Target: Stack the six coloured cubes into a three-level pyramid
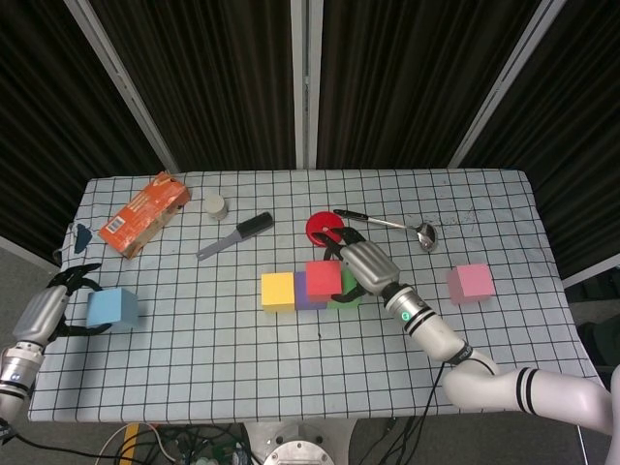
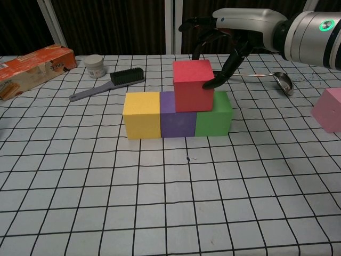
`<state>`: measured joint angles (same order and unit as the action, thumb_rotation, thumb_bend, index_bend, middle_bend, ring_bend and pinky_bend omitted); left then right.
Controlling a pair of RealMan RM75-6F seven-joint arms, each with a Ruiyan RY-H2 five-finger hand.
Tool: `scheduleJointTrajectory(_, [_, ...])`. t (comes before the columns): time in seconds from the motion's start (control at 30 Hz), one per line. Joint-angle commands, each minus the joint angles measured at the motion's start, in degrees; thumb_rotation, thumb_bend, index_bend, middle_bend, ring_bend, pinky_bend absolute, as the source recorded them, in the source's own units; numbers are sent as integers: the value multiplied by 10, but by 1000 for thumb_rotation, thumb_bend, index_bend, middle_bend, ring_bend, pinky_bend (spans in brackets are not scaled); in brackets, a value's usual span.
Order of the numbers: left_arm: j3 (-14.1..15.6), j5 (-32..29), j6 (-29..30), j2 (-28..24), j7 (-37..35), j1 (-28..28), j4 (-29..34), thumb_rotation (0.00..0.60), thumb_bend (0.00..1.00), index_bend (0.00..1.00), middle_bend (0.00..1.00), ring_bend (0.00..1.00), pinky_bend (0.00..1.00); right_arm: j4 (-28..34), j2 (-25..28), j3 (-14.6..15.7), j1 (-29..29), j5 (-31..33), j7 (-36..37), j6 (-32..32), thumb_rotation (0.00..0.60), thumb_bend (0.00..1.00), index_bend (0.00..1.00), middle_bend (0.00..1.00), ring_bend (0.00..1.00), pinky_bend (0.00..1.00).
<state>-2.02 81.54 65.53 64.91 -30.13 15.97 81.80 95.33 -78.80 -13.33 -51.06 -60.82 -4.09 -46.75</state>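
Yellow (image 2: 141, 114), purple (image 2: 177, 122) and green (image 2: 216, 116) cubes form a row mid-table. A red cube (image 2: 192, 85) rests on top, over the purple-green seam. My right hand (image 2: 221, 37) arches over it from the far right, one fingertip on the cube's right edge and the others down behind its far side. In the head view the right hand (image 1: 360, 260) sits against the red cube (image 1: 323, 277). A pink cube (image 1: 470, 282) lies alone on the right. My left hand (image 1: 53, 305) has its fingers around the blue cube (image 1: 109, 306) at the table's left edge.
An orange carton (image 1: 143, 213), a small white jar (image 1: 215, 204) and a brush (image 1: 235, 235) lie at the back left. A red disc (image 1: 321, 228) and a metal ladle (image 1: 392, 226) lie behind the stack. The near half of the checked table (image 2: 170, 202) is bare.
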Motion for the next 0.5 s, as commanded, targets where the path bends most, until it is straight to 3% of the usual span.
scheduleJointTrajectory(0.03, [0, 0, 0, 0, 0, 0, 0, 600, 93, 128, 395, 79, 84, 0, 0, 1, 0, 2, -3, 0, 600, 109, 0, 408, 0, 0])
scheduleJointTrajectory(0.5, [0, 0, -1, 2, 0, 0, -2, 600, 93, 128, 395, 79, 84, 0, -1, 3, -1, 10, -11, 0, 600, 108, 0, 408, 0, 0])
